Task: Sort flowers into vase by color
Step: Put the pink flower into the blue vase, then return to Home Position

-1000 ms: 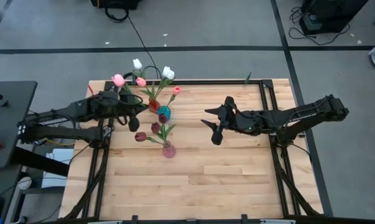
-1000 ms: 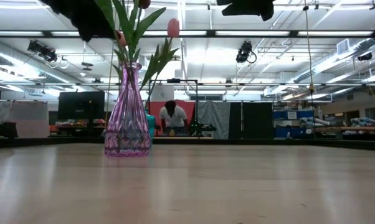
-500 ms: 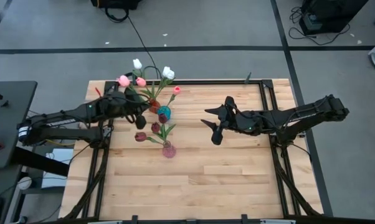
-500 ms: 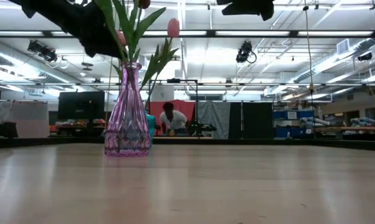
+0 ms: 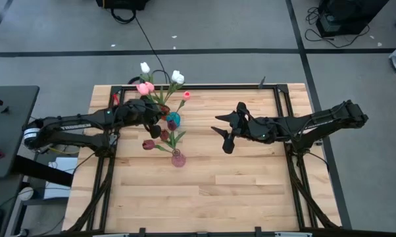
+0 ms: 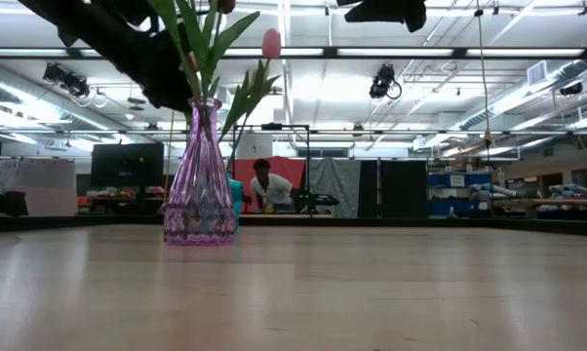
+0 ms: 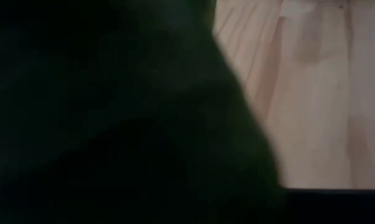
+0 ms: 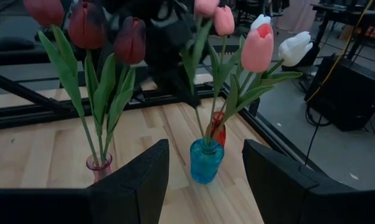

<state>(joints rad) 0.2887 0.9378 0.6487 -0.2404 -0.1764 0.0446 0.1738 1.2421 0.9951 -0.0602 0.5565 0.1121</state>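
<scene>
Three small vases stand left of the table's middle. The purple vase (image 5: 177, 158) (image 6: 198, 180) holds dark maroon tulips (image 8: 130, 38). The blue vase (image 5: 173, 120) (image 8: 207, 160) holds a pink tulip (image 8: 257, 47). The red vase (image 5: 162, 110) stands behind it, with white tulips (image 5: 177, 77) above. My left gripper (image 5: 156, 127) is shut on another pink tulip (image 5: 142, 88) just left of the blue vase. My right gripper (image 5: 227, 136) (image 8: 203, 186) hangs open to the right of the vases, holding nothing. My left gripper is shut on the pink tulip's stem, well below its head (image 8: 206, 6). The fingers (image 8: 178, 81) slant down from the table's left. The arm itself hides the place of contact. The tulip stands about upright, and I cannot tell whether its lower end is inside the blue vase.
The black frame rail (image 5: 204, 85) runs along the table's far edge. Bare wood (image 5: 204, 197) fills the near half of the table. In the room beyond, a person (image 6: 266, 185) stands far behind the table. The left wrist view is mostly dark, with bare wood showing at its right.
My left gripper has moved down and toward the table's right, closing in on the blue vase while staying shut. The pink tulip has travelled with it, and its head now sits beside the other pink head near the far edge.
</scene>
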